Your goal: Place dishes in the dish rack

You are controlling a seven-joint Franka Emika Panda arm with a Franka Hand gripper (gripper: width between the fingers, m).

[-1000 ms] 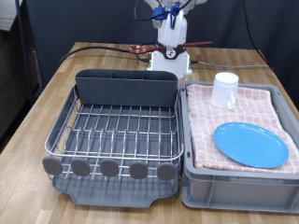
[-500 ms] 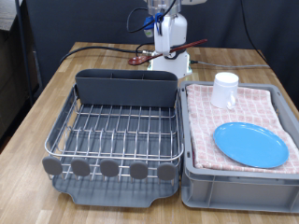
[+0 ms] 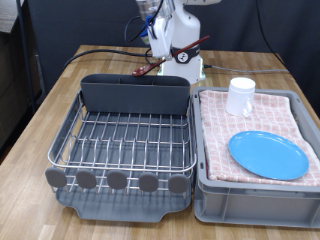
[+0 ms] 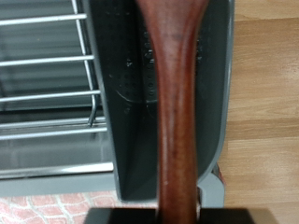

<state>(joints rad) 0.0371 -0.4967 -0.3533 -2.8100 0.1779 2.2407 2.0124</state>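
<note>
My gripper [image 3: 171, 50] is shut on the dark-brown wooden spoon [image 3: 160, 62] and holds it tilted in the air, its lower end just above the tall grey back compartment [image 3: 135, 95] of the dish rack [image 3: 122, 140]. In the wrist view the spoon's handle [image 4: 179, 103] runs top to bottom down the middle, with the dark compartment [image 4: 126, 84] behind it and the silver wire grid [image 4: 42, 93] to the left. The white mug [image 3: 241, 96] and the light-blue plate [image 3: 268, 155] lie on the pink checked cloth at the exterior view's right. The rack's wire grid holds nothing.
The grey tub [image 3: 250, 195] with the pink checked cloth stands right of the rack. The robot's white base [image 3: 183, 66] and dark cables [image 3: 100, 52] are at the table's far end. The wooden table [image 3: 40, 130] shows to the rack's left.
The gripper has moved toward the exterior view's left with the spoon. The spoon has tipped from level to slanted, its left end dropping toward the rack's back compartment.
</note>
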